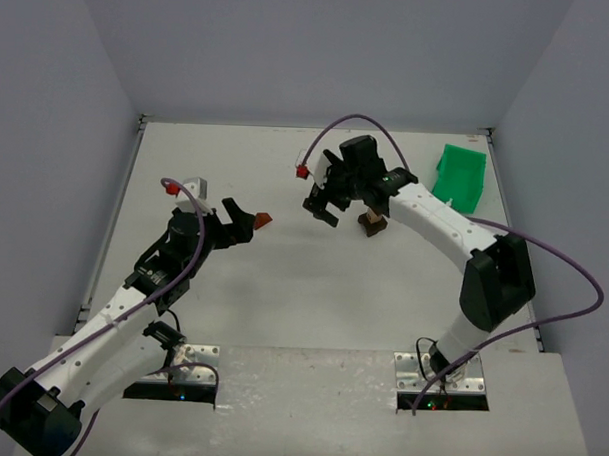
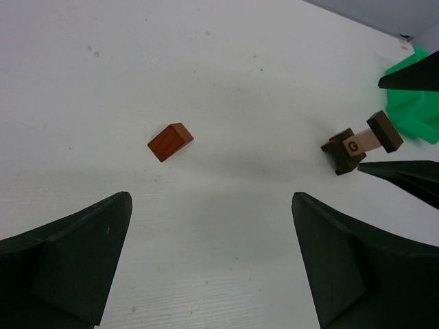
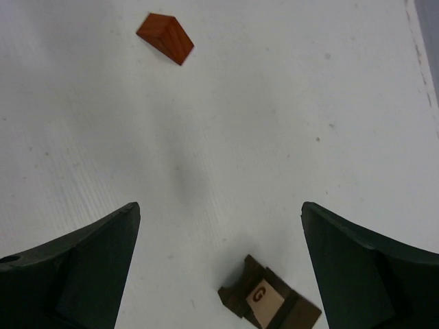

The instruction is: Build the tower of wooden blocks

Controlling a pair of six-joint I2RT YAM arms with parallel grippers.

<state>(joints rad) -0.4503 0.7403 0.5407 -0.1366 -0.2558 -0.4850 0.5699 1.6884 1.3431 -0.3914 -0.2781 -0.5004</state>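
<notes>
The wood block tower (image 1: pixel 373 223) stands right of the table's middle. It has a dark brown base, a light tan block marked G and a dark brown block on top (image 2: pixel 360 144) (image 3: pixel 269 301). My right gripper (image 1: pixel 324 197) (image 3: pixel 219 219) hangs open just left of it, and the stack shows low between its fingers, apart from both. A reddish-brown wedge block (image 1: pixel 262 220) (image 2: pixel 170 142) (image 3: pixel 165 38) lies alone on the table. My left gripper (image 1: pixel 245 219) (image 2: pixel 211 202) is open, its fingertips high above the table and away from the wedge, with nothing between them.
A green plastic bin (image 1: pixel 458 178) (image 2: pixel 415 103) sits at the back right near the table's edge, behind the tower. The right gripper's fingers (image 2: pixel 405 175) show on either side of the tower in the left wrist view. Walls enclose the table on three sides.
</notes>
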